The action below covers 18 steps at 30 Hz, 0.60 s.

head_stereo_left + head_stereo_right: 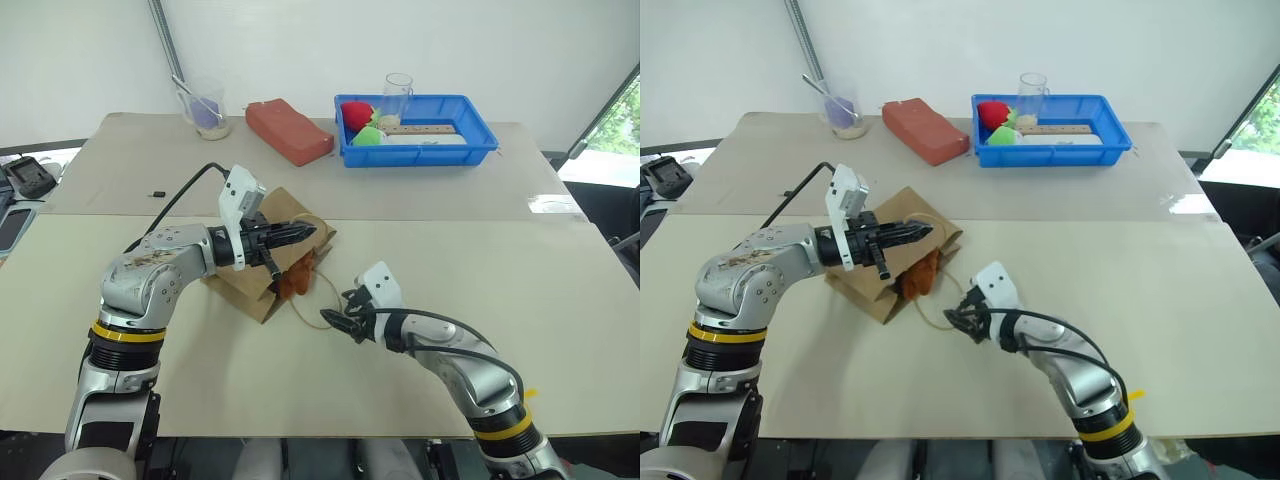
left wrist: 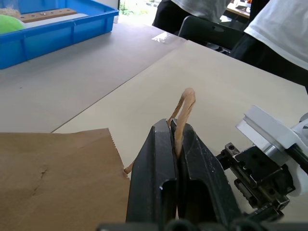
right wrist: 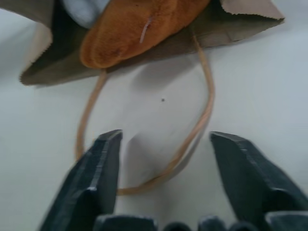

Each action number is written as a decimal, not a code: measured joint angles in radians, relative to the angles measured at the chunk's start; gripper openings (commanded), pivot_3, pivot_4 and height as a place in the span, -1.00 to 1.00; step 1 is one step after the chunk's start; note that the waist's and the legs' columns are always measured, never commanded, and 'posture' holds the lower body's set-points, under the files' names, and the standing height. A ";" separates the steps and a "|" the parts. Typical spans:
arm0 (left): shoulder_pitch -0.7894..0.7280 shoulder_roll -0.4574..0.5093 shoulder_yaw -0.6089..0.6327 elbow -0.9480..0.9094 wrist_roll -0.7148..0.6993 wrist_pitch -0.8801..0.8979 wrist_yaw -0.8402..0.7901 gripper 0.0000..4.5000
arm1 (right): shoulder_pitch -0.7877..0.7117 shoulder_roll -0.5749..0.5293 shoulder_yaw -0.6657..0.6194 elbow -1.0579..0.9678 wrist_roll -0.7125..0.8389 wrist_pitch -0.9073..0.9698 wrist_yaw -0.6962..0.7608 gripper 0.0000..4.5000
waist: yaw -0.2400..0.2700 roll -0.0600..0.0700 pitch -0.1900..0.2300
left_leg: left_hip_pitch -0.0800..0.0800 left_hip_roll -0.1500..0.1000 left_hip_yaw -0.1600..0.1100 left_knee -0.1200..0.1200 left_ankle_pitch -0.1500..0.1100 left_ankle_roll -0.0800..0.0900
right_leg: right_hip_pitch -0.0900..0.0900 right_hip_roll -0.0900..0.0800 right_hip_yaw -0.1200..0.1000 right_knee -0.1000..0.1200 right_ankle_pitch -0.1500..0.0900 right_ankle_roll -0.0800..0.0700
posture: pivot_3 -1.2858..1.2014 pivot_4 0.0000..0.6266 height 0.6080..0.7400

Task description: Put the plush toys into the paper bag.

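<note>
The brown paper bag (image 1: pixel 245 290) lies on its side in the middle of the table, its mouth facing my right arm. My left gripper (image 1: pixel 305 233) is shut on the bag's upper handle (image 2: pixel 186 98) and holds the mouth up. A reddish-brown plush toy (image 3: pixel 139 29) sits in the mouth, partly sticking out. Behind it, deeper inside, a white plush toy (image 3: pixel 84 9) shows. My right gripper (image 3: pixel 166 137) is open just in front of the mouth, low over the lower handle loop (image 3: pixel 202 120) on the table, with nothing in it.
A blue tray (image 1: pixel 470 150) at the back holds red and green soft toys, a clear cup and a wooden strip. A red brick-shaped block (image 1: pixel 288 130) and a plastic cup with a spoon (image 1: pixel 207 110) stand at the back left. People (image 2: pixel 279 33) stand beyond the table.
</note>
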 measured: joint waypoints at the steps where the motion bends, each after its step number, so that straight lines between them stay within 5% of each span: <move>1: 0.000 0.000 0.001 0.000 0.000 0.000 0.000 -1.00 | 0.001 -0.005 0.004 -0.001 -0.011 -0.002 0.004 -0.27 | 0.000 0.000 0.000 | 0.000 0.000 0.000 0.000 0.000 0.000 | 0.000 0.000 0.000 0.000 0.000 0.000 | 0.03 -0.52 1.00; 6: 0.000 0.000 0.004 0.000 0.000 0.000 0.001 -1.00 | 0.005 -0.008 0.009 -0.009 -0.018 -0.003 0.010 -0.99 | -0.003 0.000 0.000 | 0.000 0.000 0.000 0.000 0.000 0.000 | 0.000 0.000 0.000 0.000 0.000 0.000 | 0.03 -0.52 1.00; 11: -0.017 0.010 0.018 0.024 0.000 -0.001 -0.007 -1.00 | 0.004 0.034 -0.014 -0.032 0.031 0.051 0.019 -0.99 | -0.001 0.000 0.000 | 0.000 0.000 0.000 0.000 0.000 0.000 | -0.001 0.000 0.000 0.001 0.000 0.000 | 0.03 -0.52 1.00; 18: -0.236 0.067 0.064 0.217 0.007 -0.042 -0.060 -1.00 | -0.171 0.008 -0.325 -0.142 0.307 0.295 0.050 -0.99 | 0.005 0.000 0.000 | -0.001 -0.001 -0.001 0.001 0.000 0.000 | -0.001 0.000 -0.001 0.001 0.000 0.000 | 0.03 -0.52 1.00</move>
